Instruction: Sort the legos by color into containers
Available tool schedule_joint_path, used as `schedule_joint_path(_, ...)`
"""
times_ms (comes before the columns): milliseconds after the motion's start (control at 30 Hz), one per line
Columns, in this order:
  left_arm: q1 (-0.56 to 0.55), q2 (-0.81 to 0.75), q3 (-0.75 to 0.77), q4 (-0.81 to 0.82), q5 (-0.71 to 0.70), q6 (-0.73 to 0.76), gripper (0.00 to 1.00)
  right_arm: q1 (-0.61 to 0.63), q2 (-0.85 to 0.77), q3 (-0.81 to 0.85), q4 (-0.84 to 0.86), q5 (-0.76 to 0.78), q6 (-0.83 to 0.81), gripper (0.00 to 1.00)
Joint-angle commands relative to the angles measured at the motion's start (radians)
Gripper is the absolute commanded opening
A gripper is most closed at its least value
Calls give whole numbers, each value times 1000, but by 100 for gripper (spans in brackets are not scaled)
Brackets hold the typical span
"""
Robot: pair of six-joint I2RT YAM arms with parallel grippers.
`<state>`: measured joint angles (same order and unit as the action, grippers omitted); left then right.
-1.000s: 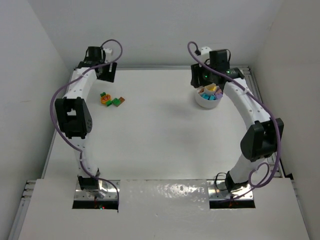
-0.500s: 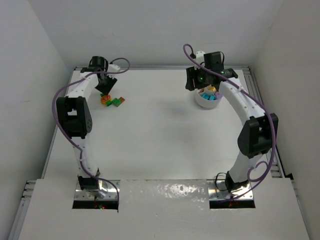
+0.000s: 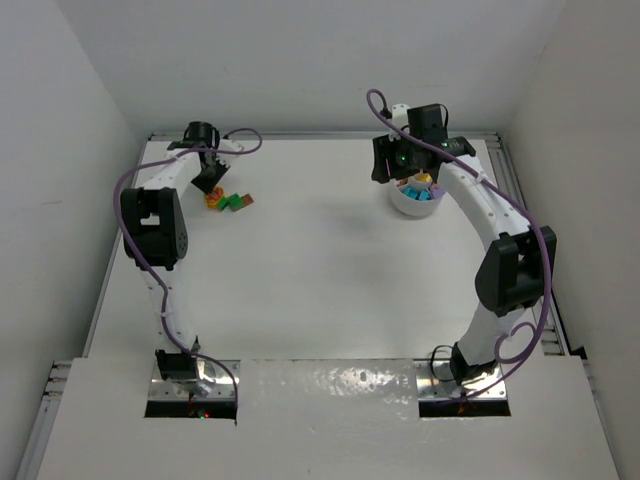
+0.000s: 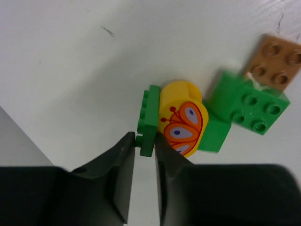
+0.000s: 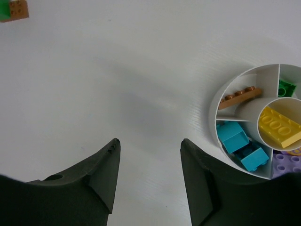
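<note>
In the left wrist view my left gripper (image 4: 145, 143) is shut on the end of a thin green lego (image 4: 149, 115) lying on the table. That brick touches a yellow lego with an orange butterfly print (image 4: 181, 120). A green four-stud lego (image 4: 249, 106) and a brown one (image 4: 277, 61) lie just beyond. From above, the left gripper (image 3: 210, 182) sits at the small pile (image 3: 228, 201). My right gripper (image 5: 149, 143) is open and empty over bare table, left of the white dish (image 5: 215, 101). The dish holds brown (image 5: 240, 95), teal (image 5: 235, 136), yellow (image 5: 280, 126), green (image 5: 286, 88) and purple (image 5: 288, 165) legos.
The dish (image 3: 417, 197) stands at the back right, under the right arm's wrist (image 3: 400, 158). White walls close in behind and on both sides. The left arm's purple cable (image 3: 240, 140) loops beside its wrist.
The left gripper has come down onto the pile and closed on the thin green lego. The right wrist shifted slightly left early on, then held still with its jaws unchanged.
</note>
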<state>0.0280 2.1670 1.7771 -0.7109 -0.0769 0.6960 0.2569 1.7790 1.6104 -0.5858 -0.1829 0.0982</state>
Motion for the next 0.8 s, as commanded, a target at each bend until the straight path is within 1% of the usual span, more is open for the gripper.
schedule_joint_path(0, 13, 1, -2, 36, 0, 4, 17, 2, -1, 40, 1, 10, -8, 53)
schedule_joint_path(33, 13, 2, -2, 33, 2, 2, 14, 2, -1, 43, 0, 13, -9, 53)
schedule_joint_path(67, 15, 4, -2, 30, 0, -4, 6, 4, -1, 43, 0, 14, -9, 53)
schedule_joint_path(100, 15, 4, -2, 30, 0, -7, 2, 2, 0, 45, -2, 16, -9, 53)
schedule_joint_path(133, 15, 2, -2, 25, 2, -12, 0, 2, -1, 46, 0, 17, -11, 53)
schedule_joint_path(300, 15, -25, 30, 2, 48, -52, 0, 4, 5, 52, -2, 7, 1, 53)
schedule_joint_path(433, 12, -52, 114, -22, 72, -117, 0, 19, 19, 65, 0, -12, 5, 53)
schedule_joint_path(467, 12, -55, 129, -30, 106, -131, 0, 24, 22, 69, -2, -13, 3, 53)
schedule_joint_path(600, -3, -90, 191, -56, 155, -182, 0, 59, 49, 88, 24, -47, 21, 53)
schedule_joint_path(667, -26, -122, 200, -50, 177, -199, 0, 83, 66, 98, 46, -85, 38, 53)
schedule_joint_path(700, -75, -150, 200, -47, 184, -201, 0, 93, 72, 105, 72, -101, 47, 55)
schedule_joint_path(733, -94, -165, 197, -33, 195, -197, 0, 99, 82, 121, 89, -124, 81, 56)
schedule_joint_path(767, -115, -179, 194, -24, 200, -193, 0, 108, 91, 131, 108, -180, 107, 57)
